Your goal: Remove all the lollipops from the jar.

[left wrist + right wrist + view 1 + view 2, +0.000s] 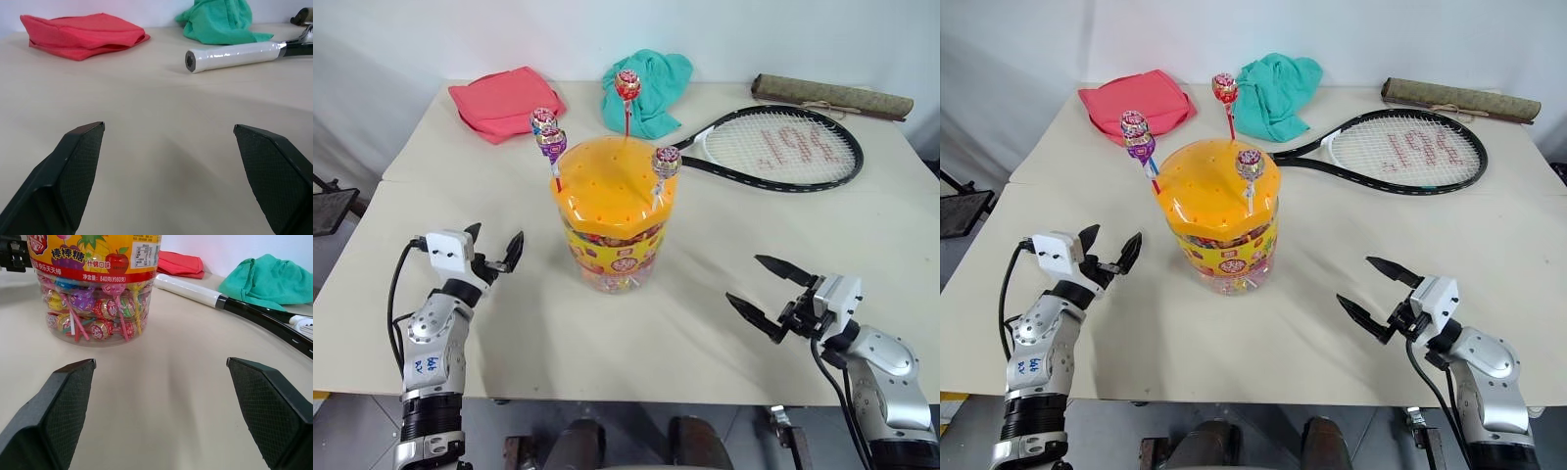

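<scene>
Table (724,323): jar (612,220), racket (783,147), cloths (507,101).

We see the jar (612,235) mid-table (705,333), lollipops (551,145) in its lid, cloths (505,101) and racket (783,147) behind it.

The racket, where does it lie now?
The racket lies flat on the table's far right, its handle pointing toward the jar, near the green cloth.

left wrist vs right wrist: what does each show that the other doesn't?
Left wrist alone: the racket's white grip end, open butt toward the camera, and the red cloth in full. Right wrist alone: the jar, its label and the wrapped candies inside. Both: teal cloth, racket handle, bare table, and that arm's own jaws wide open.
</scene>
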Controlling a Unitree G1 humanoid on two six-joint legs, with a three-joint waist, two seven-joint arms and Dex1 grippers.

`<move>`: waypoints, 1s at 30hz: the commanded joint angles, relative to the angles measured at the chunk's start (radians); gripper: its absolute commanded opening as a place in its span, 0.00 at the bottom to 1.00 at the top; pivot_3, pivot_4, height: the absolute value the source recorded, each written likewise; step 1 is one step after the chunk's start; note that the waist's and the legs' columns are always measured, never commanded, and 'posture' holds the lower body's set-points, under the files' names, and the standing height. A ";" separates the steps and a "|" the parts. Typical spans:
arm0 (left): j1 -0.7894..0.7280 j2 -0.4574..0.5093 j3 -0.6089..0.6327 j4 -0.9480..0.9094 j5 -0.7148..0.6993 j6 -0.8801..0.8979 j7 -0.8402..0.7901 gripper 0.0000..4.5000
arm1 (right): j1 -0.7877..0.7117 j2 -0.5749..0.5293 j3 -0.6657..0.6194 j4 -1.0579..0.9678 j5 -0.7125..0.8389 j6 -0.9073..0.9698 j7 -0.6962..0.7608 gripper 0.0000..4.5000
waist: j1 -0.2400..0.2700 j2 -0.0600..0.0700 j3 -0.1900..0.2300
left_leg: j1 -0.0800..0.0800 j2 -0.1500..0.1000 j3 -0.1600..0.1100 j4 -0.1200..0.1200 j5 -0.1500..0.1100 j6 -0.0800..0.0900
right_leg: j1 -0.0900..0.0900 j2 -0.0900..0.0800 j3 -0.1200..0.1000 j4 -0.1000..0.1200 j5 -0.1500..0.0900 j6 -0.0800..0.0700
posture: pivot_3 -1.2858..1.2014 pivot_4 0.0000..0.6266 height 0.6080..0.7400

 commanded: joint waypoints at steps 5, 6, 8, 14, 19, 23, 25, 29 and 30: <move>0.024 0.054 0.049 -0.099 -0.113 -0.021 -0.127 1.00 | -0.007 -0.025 -0.025 -0.120 0.116 0.100 0.016 1.00 | -0.001 0.000 0.000 | 0.000 0.000 0.000 0.000 0.000 0.000 | 0.000 0.000 0.000 0.000 0.000 0.000 | 0.52 0.24 1.00; 0.037 0.081 0.073 -0.135 -0.178 0.012 -0.181 1.00 | -0.013 -0.032 -0.037 -0.157 0.147 0.128 0.006 1.00 | -0.002 0.000 0.000 | -0.001 0.001 0.000 0.000 0.000 0.000 | -0.001 0.000 0.000 0.000 0.000 0.000 | 0.52 0.24 1.00; 0.051 0.177 0.141 -0.225 -0.364 0.152 -0.296 1.00 | -0.027 -0.056 -0.085 -0.242 0.237 0.206 -0.035 1.00 | -0.004 0.000 0.000 | -0.001 0.002 0.000 -0.001 0.000 0.000 | -0.002 0.000 0.001 0.000 0.000 0.000 | 0.52 0.24 1.00; 0.054 0.491 0.263 -0.331 -0.659 0.457 -0.516 1.00 | -0.049 -0.177 -0.206 -0.387 0.368 0.324 -0.043 1.00 | 0.002 0.001 0.000 | -0.001 0.004 -0.002 -0.001 0.000 0.000 | -0.001 -0.001 0.001 -0.001 0.000 -0.001 | 0.52 0.24 1.00; 0.038 0.593 0.271 -0.402 -0.742 0.551 -0.592 1.00 | -0.091 -0.213 -0.199 -0.361 0.351 0.332 0.010 1.00 | 0.003 0.001 0.000 | 0.000 0.004 -0.006 0.000 -0.001 0.000 | 0.005 -0.001 0.001 -0.004 0.000 -0.001 | 0.52 0.24 1.00; -0.024 0.574 0.198 -0.439 -0.751 0.572 -0.575 1.00 | -0.100 -0.196 -0.171 -0.303 0.286 0.293 0.049 1.00 | 0.001 0.001 0.000 | 0.000 0.003 -0.007 0.000 -0.001 0.000 | 0.005 -0.001 0.000 -0.004 0.000 -0.001 | 0.52 0.24 1.00; -0.057 0.550 0.151 -0.476 -0.768 0.588 -0.548 1.00 | -0.108 -0.188 -0.165 -0.276 0.270 0.284 0.057 1.00 | 0.000 0.001 0.000 | 0.000 0.002 -0.007 0.000 -0.001 0.000 | 0.006 -0.001 0.000 -0.003 0.000 -0.001 | 0.52 0.24 1.00; -0.119 0.476 0.073 -0.491 -0.743 0.580 -0.491 0.96 | -0.129 -0.174 -0.149 -0.262 0.249 0.282 0.054 1.00 | -0.002 0.001 0.000 | 0.000 0.001 -0.007 0.000 -0.001 0.000 | 0.005 0.000 0.000 -0.003 0.000 -0.001 | 0.52 0.24 1.00; -0.132 0.457 0.044 -0.484 -0.718 0.568 -0.488 0.91 | -0.133 -0.171 -0.144 -0.265 0.246 0.286 0.052 1.00 | -0.002 0.001 0.000 | 0.000 0.001 -0.007 0.000 -0.001 0.000 | 0.005 0.000 -0.001 -0.003 0.000 -0.001 | 0.52 0.24 1.00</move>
